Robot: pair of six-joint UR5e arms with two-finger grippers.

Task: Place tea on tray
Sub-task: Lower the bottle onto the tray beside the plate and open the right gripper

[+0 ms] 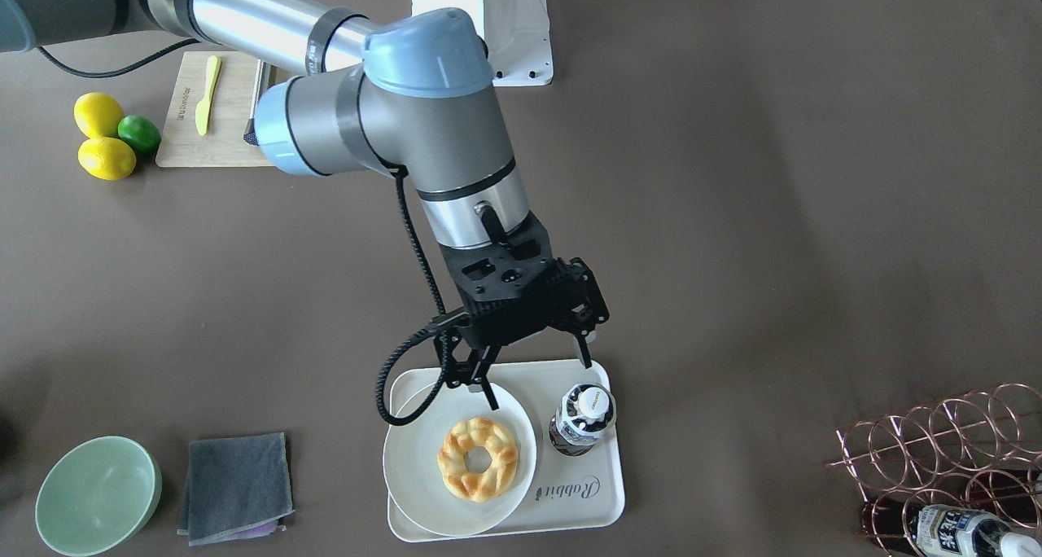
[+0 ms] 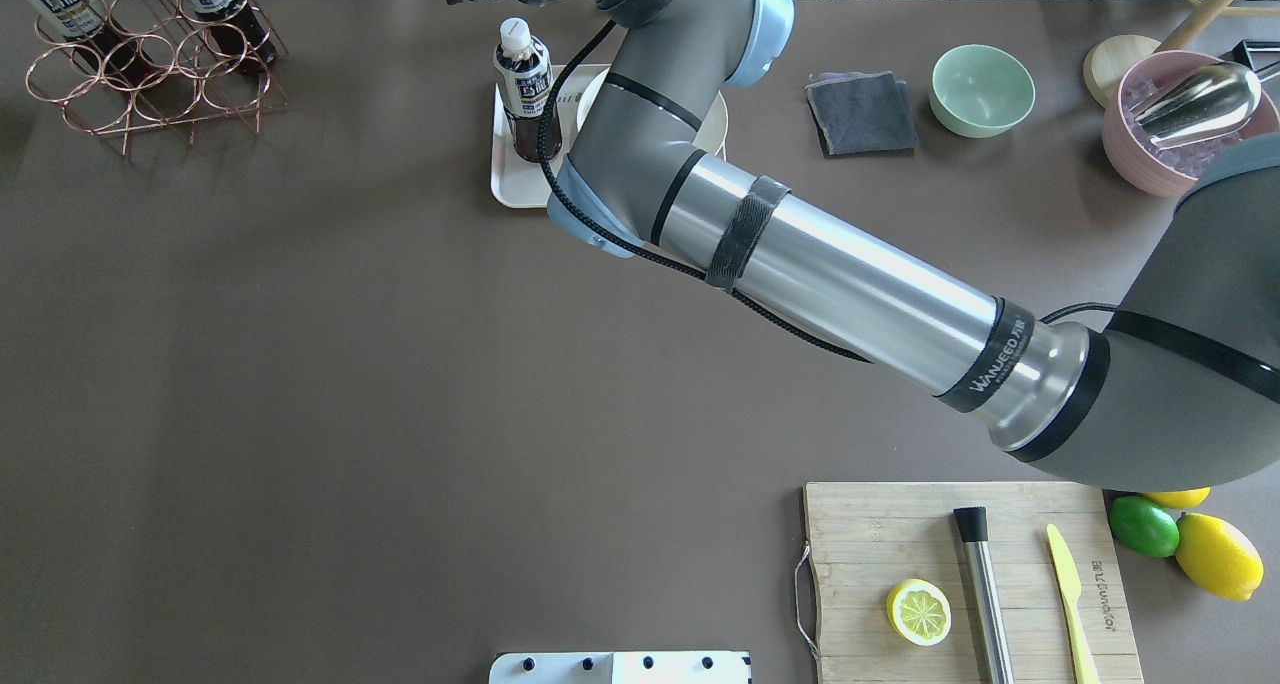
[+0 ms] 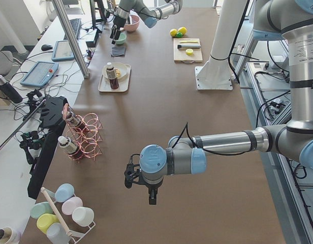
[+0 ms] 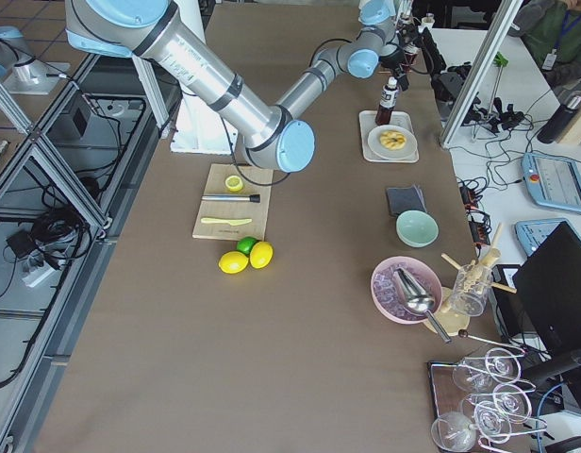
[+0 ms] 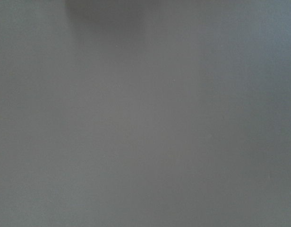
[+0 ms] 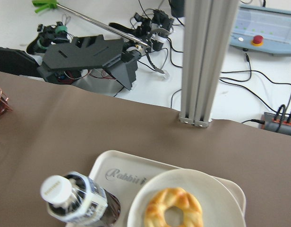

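Note:
The tea [image 1: 582, 418] is a small bottle of dark liquid with a white cap. It stands upright on the cream tray [image 1: 588, 492], next to the plate. It also shows in the overhead view [image 2: 524, 89] and in the right wrist view [image 6: 72, 199], with the tray's rim [image 6: 118, 158] behind it. My right gripper [image 1: 537, 375] hangs open and empty high above the tray's robot-side edge, apart from the bottle. My left gripper [image 3: 131, 176] shows only in the exterior left view, high over bare table, so I cannot tell if it is open or shut.
A round white plate [image 1: 407, 459] with a ring pastry [image 1: 478, 459] fills the tray's other half. A copper rack [image 1: 952, 439] holds more bottles [image 1: 952, 532]. A green bowl [image 1: 98, 496], a grey cloth [image 1: 236, 488] and a cutting board [image 1: 232, 133] with lemons [image 1: 102, 138] stand around.

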